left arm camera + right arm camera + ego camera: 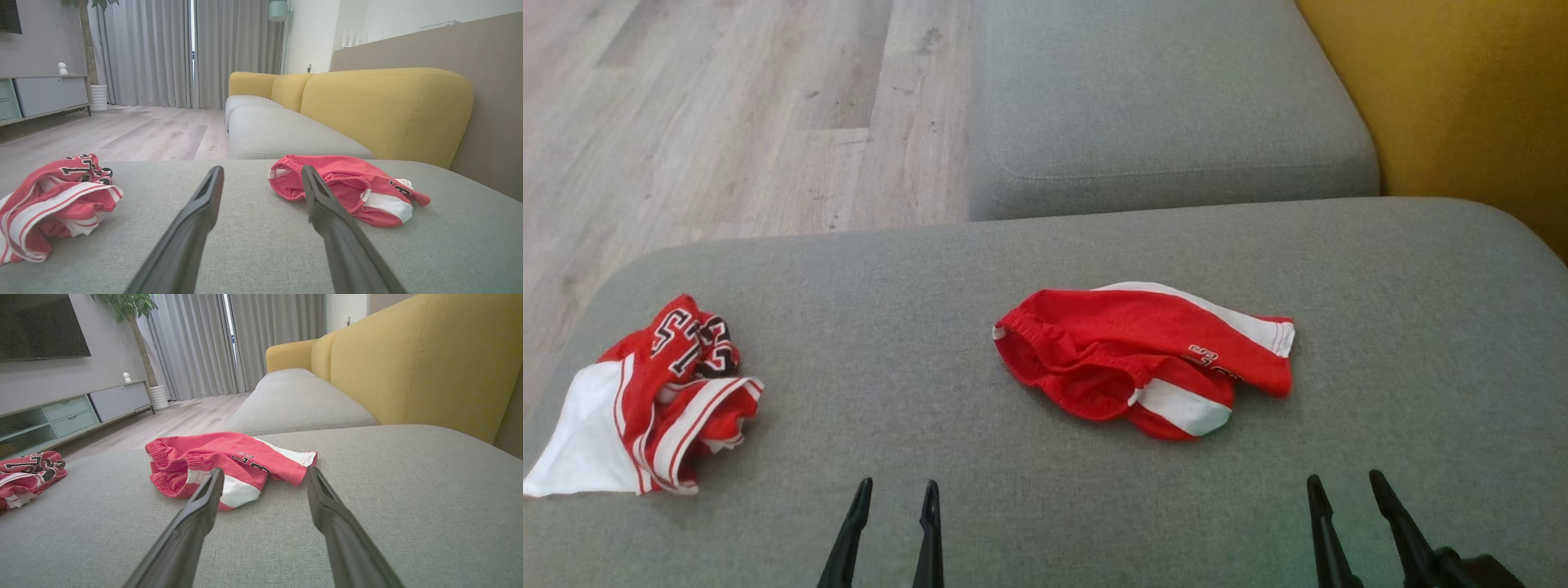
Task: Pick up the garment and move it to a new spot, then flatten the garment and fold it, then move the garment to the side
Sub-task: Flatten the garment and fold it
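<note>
Both the left end effector (pixel 898 486) and right end effector (pixel 1344 478) gape near crumpled red shorts (pixel 1127 343) on woven grey cushion (pixel 1013 261).

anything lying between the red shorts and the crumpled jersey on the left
Nothing. In the head view only bare grey cushion lies between the shorts and the jersey.

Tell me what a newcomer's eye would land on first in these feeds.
Two bright red-and-white garments stand out on the grey sofa cushion: crumpled red shorts near its middle and a bunched numbered jersey at its left edge, close to the wooden floor. Next comes the yellow backrest at the far right. The left gripper and right gripper are open and empty at the near edge, touching neither garment.
</note>
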